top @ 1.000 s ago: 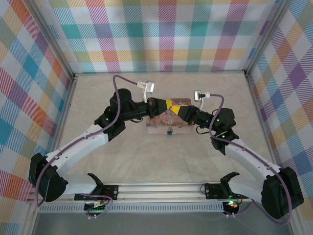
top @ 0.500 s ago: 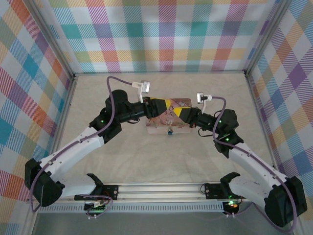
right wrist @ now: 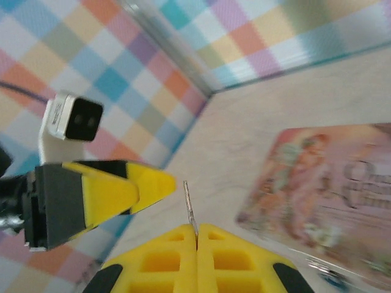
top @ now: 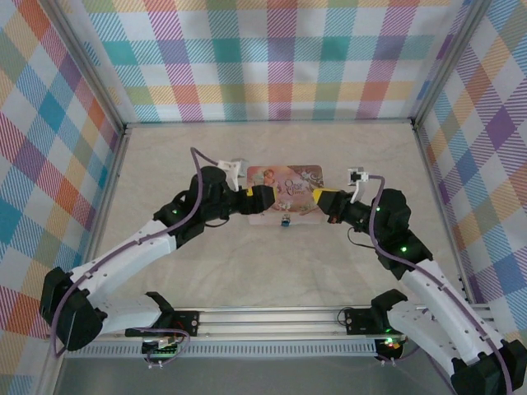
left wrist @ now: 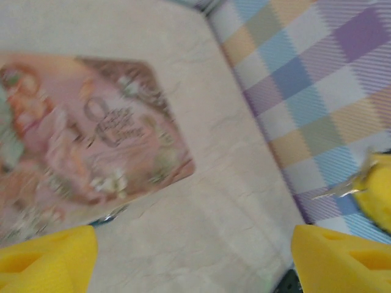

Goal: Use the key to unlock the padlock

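Observation:
The padlock (top: pixel 285 220) is a tiny bluish lock at the near edge of the pink tin (top: pixel 284 183); a blurred sliver of the padlock (left wrist: pixel 107 215) also peeks from under the tin's corner. My right gripper (right wrist: pixel 197 235) is shut on the key (right wrist: pixel 190 207), a thin silvery blade standing up from the pinched yellow fingers. From above, the right gripper (top: pixel 318 197) sits just right of the tin. My left gripper (top: pixel 260 200) is at the tin's left side, open, with bare table between its fingers (left wrist: pixel 52 256). The key (left wrist: pixel 339 189) also shows in the left wrist view.
The pink floral tin (right wrist: pixel 333 183) lies in the middle of the table, between the two grippers. Plaid walls (top: pixel 280 58) enclose the table on three sides. The left gripper (right wrist: pixel 107 192) points toward the right one, close to the key tip.
Both grippers have drawn apart over the tin, left one leftward and right one rightward, uncovering most of its lid. The right arm's elbow swung out toward the near right.

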Robot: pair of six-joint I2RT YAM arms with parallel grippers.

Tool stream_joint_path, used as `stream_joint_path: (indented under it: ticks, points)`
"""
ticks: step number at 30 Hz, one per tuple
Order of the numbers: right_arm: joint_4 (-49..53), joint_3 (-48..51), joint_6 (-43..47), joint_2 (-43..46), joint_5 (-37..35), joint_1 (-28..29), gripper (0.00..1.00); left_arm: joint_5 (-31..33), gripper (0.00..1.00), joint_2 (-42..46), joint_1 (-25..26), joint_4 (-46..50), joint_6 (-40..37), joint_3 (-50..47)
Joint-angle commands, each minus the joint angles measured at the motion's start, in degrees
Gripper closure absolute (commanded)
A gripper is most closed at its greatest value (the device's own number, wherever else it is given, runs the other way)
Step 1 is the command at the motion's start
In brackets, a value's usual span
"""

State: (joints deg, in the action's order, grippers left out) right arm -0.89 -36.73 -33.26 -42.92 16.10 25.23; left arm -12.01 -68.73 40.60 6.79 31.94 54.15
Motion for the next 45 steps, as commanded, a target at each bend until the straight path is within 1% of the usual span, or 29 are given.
stream_joint_path:
  ticks: [1, 6, 10, 14, 18, 22, 25, 28, 30, 32, 33, 37, 40, 41, 43, 45]
  points:
    - [11.0, -1.7, 6.7, 0.3, -13.0, -0.3, 1.0, 2.1, 0.17, -1.8, 0.5, 0.4, 2.2, -3.9]
    - [15.1, -2.1, 8.4, -3.2, -26.9, -0.5, 1.0, -1.9, 0.17, -7.5, 1.1, -5.2, 4.7, -7.9]
    - [15.0, -2.6, 9.0, -8.2, -34.1, -0.7, 1.0, -2.8, 0.16, -12.9, 1.6, -9.8, 5.8, -9.7]
    - [13.2, -2.8, 9.4, -12.6, -37.2, -0.9, 1.0, 0.7, 0.16, -15.4, 1.6, -14.9, 5.9, -10.8]
    - [11.5, -3.3, 10.0, -18.6, -40.5, -1.3, 1.0, 5.5, 0.16, -16.2, 1.4, -17.8, 3.8, -11.0]
    - [10.0, -4.9, 10.5, -25.0, -40.4, -1.6, 1.0, 8.9, 0.15, -16.5, 0.7, -19.1, 1.0, -10.8]
    - [8.8, -6.0, 10.7, -29.0, -40.3, -1.6, 1.0, 10.3, 0.15, -18.0, -1.2, -19.2, -1.1, -10.2]
    - [8.7, -7.5, 10.5, -32.0, -39.3, -1.6, 1.0, 8.5, 0.15, -19.0, -3.4, -20.1, -0.9, -10.0]
    - [8.7, -8.3, 10.4, -33.2, -38.3, -1.6, 1.0, 6.5, 0.13, -18.7, -3.6, -21.0, -1.4, -10.4]
    - [8.9, -8.9, 10.2, -34.2, -37.6, -1.6, 1.0, 3.9, 0.1, -18.5, -3.6, -22.3, -1.6, -11.3]
    - [8.8, -9.2, 10.1, -34.6, -37.1, -1.6, 1.0, 2.4, 0.0, -18.3, -3.5, -23.5, -1.6, -12.0]
    - [8.7, -10.3, 10.2, -37.2, -35.1, -1.2, 1.0, 0.3, 0.0, -17.6, -2.4, -28.2, -2.4, -15.9]
    - [8.5, -11.1, 10.2, -38.7, -34.2, -0.2, 1.0, 0.0, 0.0, -18.3, -1.3, -30.8, -3.1, -17.5]
    - [8.4, -11.4, 10.0, -39.2, -34.1, 0.0, 1.0, 0.3, 0.0, -18.8, -0.8, -33.0, -3.8, -18.3]
    - [8.5, -11.9, 9.8, -40.1, -33.9, 0.5, 1.0, 4.0, 0.0, -19.6, 1.4, -40.0, -5.5, -21.6]
    - [8.4, -12.3, 9.6, -40.9, -33.6, 0.9, 1.0, 6.0, 0.0, -20.8, 3.5, -47.5, -9.3, -24.2]
